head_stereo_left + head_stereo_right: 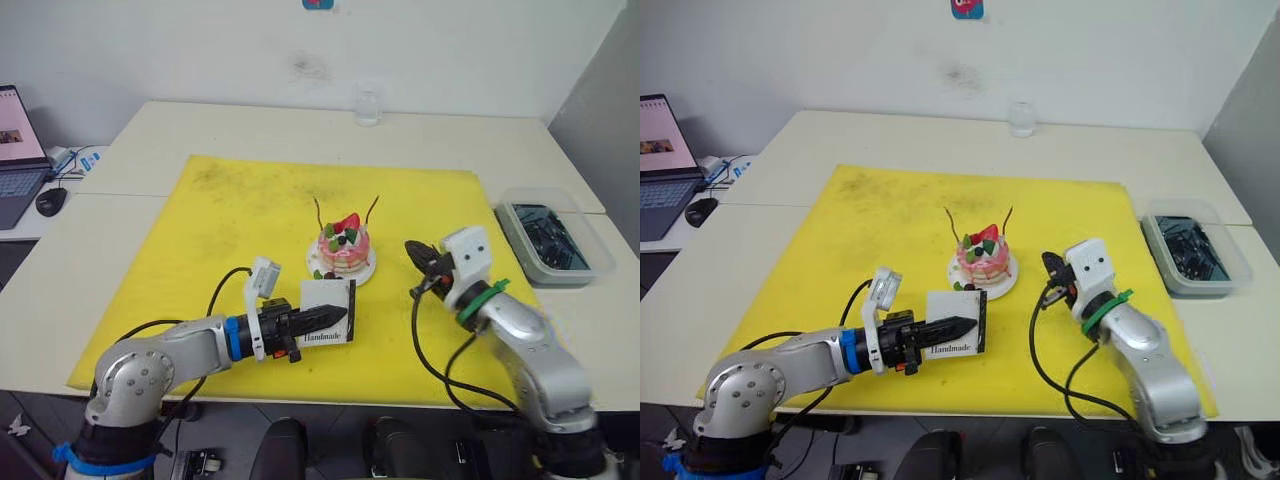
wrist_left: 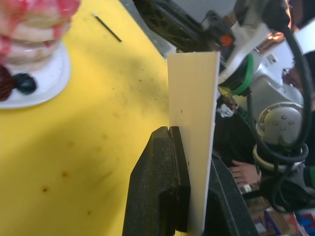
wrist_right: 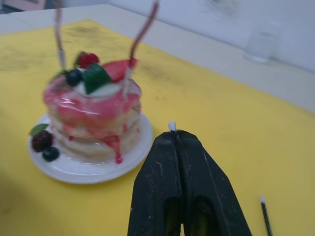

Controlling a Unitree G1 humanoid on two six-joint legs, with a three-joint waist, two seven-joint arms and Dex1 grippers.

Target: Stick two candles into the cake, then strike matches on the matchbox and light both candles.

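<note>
While both candles (image 1: 317,213) stand stuck in the cake (image 1: 343,249), thin dark-red wires w/ pale bases leaning slightly outward either side of the strawberry slice, the cake itself sits on its small white plate (image 1: 365,272) near the middle of the yellow mat (image 1: 230,220), a bit toward the counter's front edge. Cake is pink-and-white layers w/ red drips, green leaf and dark berries on top, more berries on the plate rim. The matchbox (image 1: 328,312) is held on edge just in front of the plate, white face w/ "Handmade" showing, black strip along its right end. Left tool (image 1: 322,316) is clamped on the matchbox, fingers pressed on both flat faces in the left wrist view; left arm lies low across the mat's front-left part, forearm approx. level, pointing toward the cake. Right tool (image 3: 173,135) has its fingers pressed together on a match (image 3: 172,126), only the pale tip poking out past the fingertips; right arm rises from the front-right corner of the mat, wrist bent toward the cake, tool near the plate's right side but apart from it. A second match (image 3: 265,215) lies flat on the mat near the right tool. Clear tray (image 1: 556,240) sits on the counter by the right edge, a glass (image 1: 368,104) at the back edge.
</note>
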